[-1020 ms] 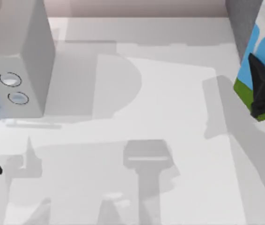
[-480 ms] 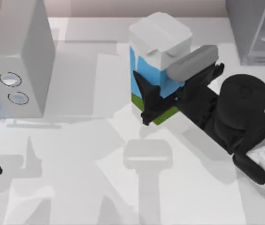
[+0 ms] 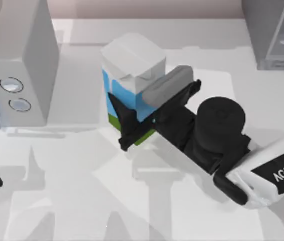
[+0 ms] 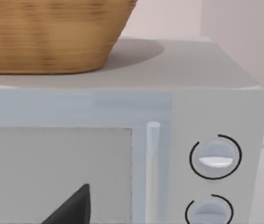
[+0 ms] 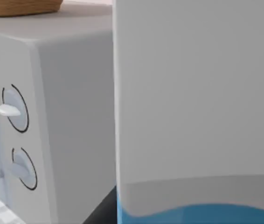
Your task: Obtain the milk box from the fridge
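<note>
Milk box point(image 3: 132, 75) sits clamped in right claw point(image 3: 132, 118); arm point(image 3: 277, 173) reads "AGILE".

One milk box point(image 3: 132, 70), one fridge point(image 3: 275, 32), one microwave point(image 3: 19, 65), one basket point(image 4: 52, 35), two dials point(image 3: 11, 85)

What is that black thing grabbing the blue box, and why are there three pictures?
That black thing is a robot arm's right hand, and it grips the milk box over the white table. The fridge stands at the table's far right corner. One picture looks down from above; the other two come from small cameras on each arm's wrist. The left arm waits at the table's left edge, its hand in front of a grey microwave with two round dials and a woven basket on top.
</note>
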Available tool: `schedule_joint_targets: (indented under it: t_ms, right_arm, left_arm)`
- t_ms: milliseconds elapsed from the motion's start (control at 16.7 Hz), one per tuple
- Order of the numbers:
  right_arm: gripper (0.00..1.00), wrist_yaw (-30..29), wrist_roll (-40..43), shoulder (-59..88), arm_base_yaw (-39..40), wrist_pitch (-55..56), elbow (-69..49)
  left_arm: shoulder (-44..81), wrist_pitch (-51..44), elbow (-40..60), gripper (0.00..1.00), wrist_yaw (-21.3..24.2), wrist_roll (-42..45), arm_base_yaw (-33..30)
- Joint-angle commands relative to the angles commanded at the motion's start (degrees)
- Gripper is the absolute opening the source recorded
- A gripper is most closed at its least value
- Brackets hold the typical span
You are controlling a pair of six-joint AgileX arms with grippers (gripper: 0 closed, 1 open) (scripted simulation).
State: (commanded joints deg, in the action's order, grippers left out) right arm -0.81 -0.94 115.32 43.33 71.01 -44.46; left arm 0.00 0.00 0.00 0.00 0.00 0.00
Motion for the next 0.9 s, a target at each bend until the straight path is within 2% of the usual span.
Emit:
schedule_joint_targets:
  t_ms: [300,660,900]
  right_arm:
    - [0.00,0.2,-0.1,0.9,-0.1,-0.1,-0.7]
    - [0.00,-0.1,0.1,12.8,0.0,0.4,-12.3]
    - [0.00,-0.2,0.1,14.3,0.0,0.4,-13.9]
  left_arm:
    - [0.0,0.0,0.0,1.00,0.0,0.0,0.0]
    - [0.0,0.0,0.0,1.00,0.0,0.0,0.0]
    - [0.0,0.0,0.0,1.00,0.0,0.0,0.0]
